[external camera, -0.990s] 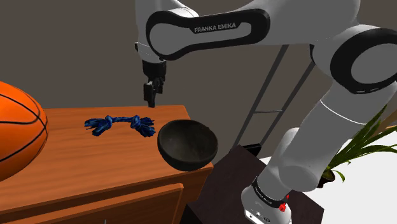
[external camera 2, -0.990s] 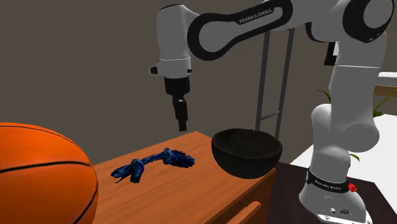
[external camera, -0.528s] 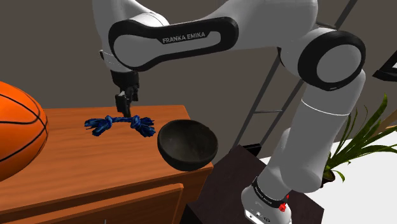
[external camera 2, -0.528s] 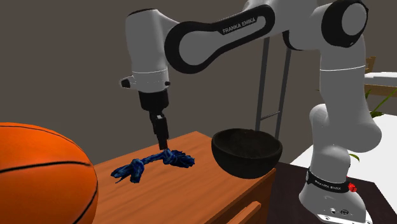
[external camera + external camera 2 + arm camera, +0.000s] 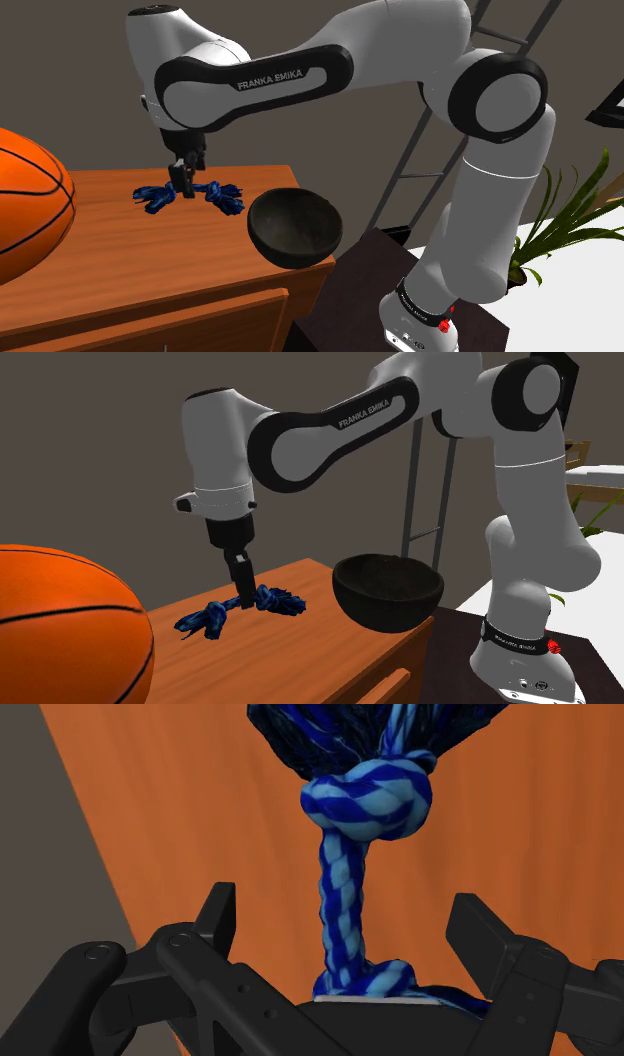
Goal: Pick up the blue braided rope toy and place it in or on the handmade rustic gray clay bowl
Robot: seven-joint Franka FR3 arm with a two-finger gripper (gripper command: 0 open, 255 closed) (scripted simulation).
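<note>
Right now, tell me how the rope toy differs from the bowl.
The rope toy is blue and striped; the bowl is dark grey. The rope toy lies long, knotted and flat; the bowl is round and hollow. The open gripper straddles the rope toy; the bowl stands apart. Both rest on the wooden table.

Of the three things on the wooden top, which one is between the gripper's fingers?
The blue rope toy: its middle strand runs untouched between the fingers of the open gripper. The dark bowl and the orange basketball sit apart.
</note>
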